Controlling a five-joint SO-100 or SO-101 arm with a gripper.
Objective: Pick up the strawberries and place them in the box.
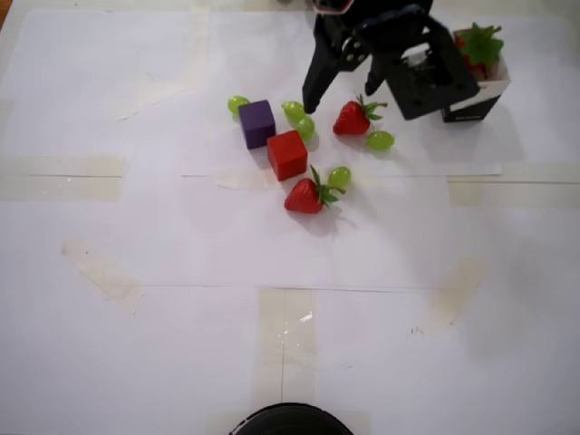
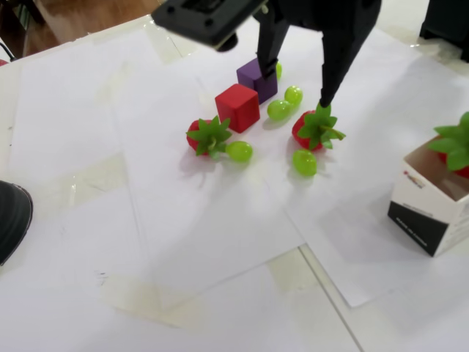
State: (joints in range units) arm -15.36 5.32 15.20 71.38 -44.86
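Counter (image 1: 181,344): covered in white paper sheets taped at the seams, wood floor visible at the top left corner of the fixed view. Tool (image 1: 340,98) (image 2: 293,86): black, entering from the top edge of the overhead view, its two fingers spread wide and empty, tips low over the cluster of items. Strawberry, upper (image 1: 352,118) (image 2: 314,129): lies just beside one finger tip, which stands at its leafy top in the fixed view; contact cannot be told. Green grapes (image 1: 299,118) (image 2: 280,108): a pair near the other finger tip in the overhead view; single grapes lie beside each loose strawberry and behind the purple cube. Purple cube (image 1: 257,123) (image 2: 258,78) and red cube (image 1: 287,155) (image 2: 237,107): close together, corners nearly meeting. Strawberry, lower (image 1: 306,195) (image 2: 207,136): on the paper just beside the red cube. Box (image 1: 471,98) (image 2: 432,213): black-sided carton, well apart from the cluster, holding a third strawberry (image 1: 475,47) (image 2: 460,152) with green leaves above the rim.
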